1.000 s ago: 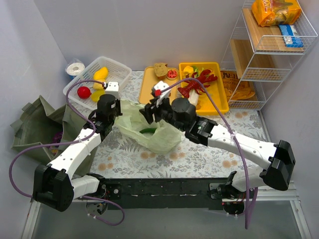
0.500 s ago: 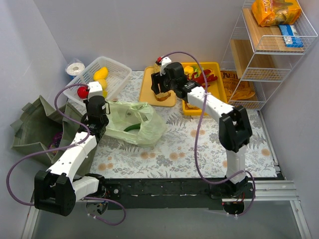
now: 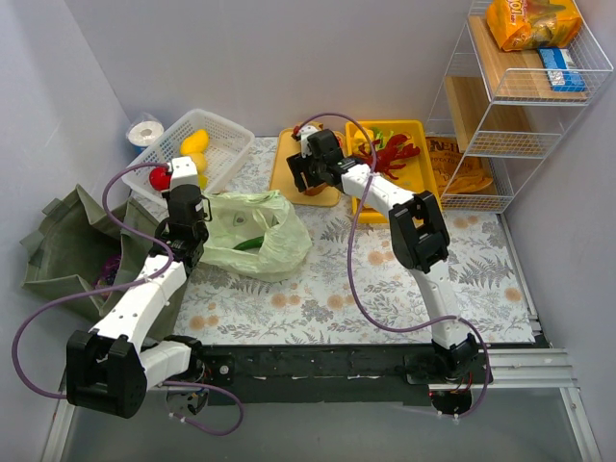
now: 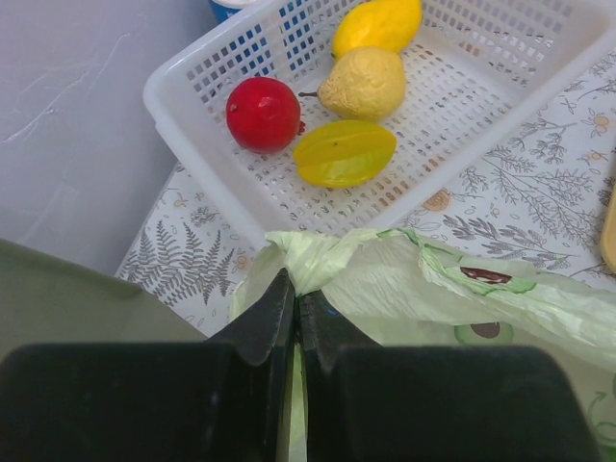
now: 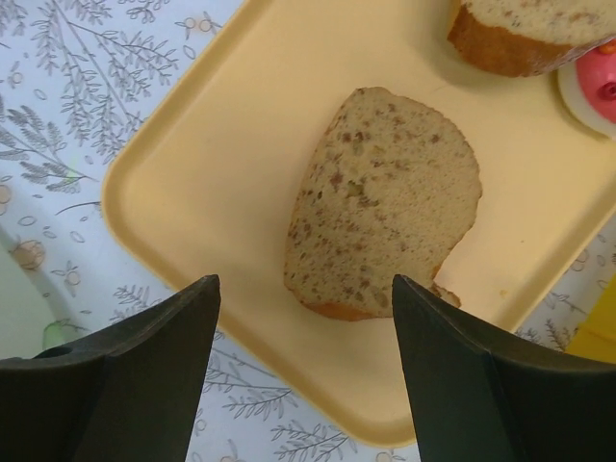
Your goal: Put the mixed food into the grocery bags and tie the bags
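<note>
The pale-green plastic bag (image 3: 258, 234) lies left of centre with a green piece (image 3: 252, 244) inside. My left gripper (image 3: 199, 207) is shut on the bag's gathered edge (image 4: 318, 265), its fingertips pressed together (image 4: 294, 284). The olive fabric tote (image 3: 63, 245) is slumped at the far left. My right gripper (image 3: 306, 175) hovers open above the orange tray (image 3: 281, 173). Its fingers straddle the near edge of a speckled brown bread slice (image 5: 385, 202) without touching it (image 5: 306, 289). A second bread piece (image 5: 525, 34) and a red-and-white piece (image 5: 595, 91) lie further back. A red lobster (image 3: 390, 156) sits in the yellow tray.
A white slatted basket (image 4: 462, 135) just beyond the left gripper holds a red fruit (image 4: 262, 114) and yellow fruits. A wire shelf (image 3: 510, 106) with orange snack packets (image 3: 529, 21) stands at the back right. A tape roll (image 3: 146, 133) sits in the back left corner.
The right arm swung from over the bag back to the orange tray, and its jaws widened. The bag shifted leftward. The left gripper stayed shut on the bag.
</note>
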Controlling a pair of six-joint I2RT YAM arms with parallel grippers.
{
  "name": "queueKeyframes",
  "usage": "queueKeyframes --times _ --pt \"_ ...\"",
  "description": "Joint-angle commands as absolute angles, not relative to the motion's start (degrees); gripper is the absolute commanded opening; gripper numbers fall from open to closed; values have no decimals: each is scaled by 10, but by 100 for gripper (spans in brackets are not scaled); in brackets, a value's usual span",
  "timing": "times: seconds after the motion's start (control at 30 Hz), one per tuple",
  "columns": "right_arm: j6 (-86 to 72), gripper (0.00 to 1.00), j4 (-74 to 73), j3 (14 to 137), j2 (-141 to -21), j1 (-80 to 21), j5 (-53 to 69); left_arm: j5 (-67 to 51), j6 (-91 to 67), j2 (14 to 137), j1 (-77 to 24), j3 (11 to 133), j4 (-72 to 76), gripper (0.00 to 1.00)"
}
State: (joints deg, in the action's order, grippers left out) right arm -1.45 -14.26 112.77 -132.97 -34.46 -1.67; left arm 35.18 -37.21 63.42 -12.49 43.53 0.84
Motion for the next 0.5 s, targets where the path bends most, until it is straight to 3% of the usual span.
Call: queueKeyframes --times 0.0,0.47 --pt "39 80 -122 1157 -1351 -341 -49 319 -388 616 -122 440 4 0" --pt "82 72 -145 1216 -1448 -345 -86 238 -410 606 -123 446 -16 0"
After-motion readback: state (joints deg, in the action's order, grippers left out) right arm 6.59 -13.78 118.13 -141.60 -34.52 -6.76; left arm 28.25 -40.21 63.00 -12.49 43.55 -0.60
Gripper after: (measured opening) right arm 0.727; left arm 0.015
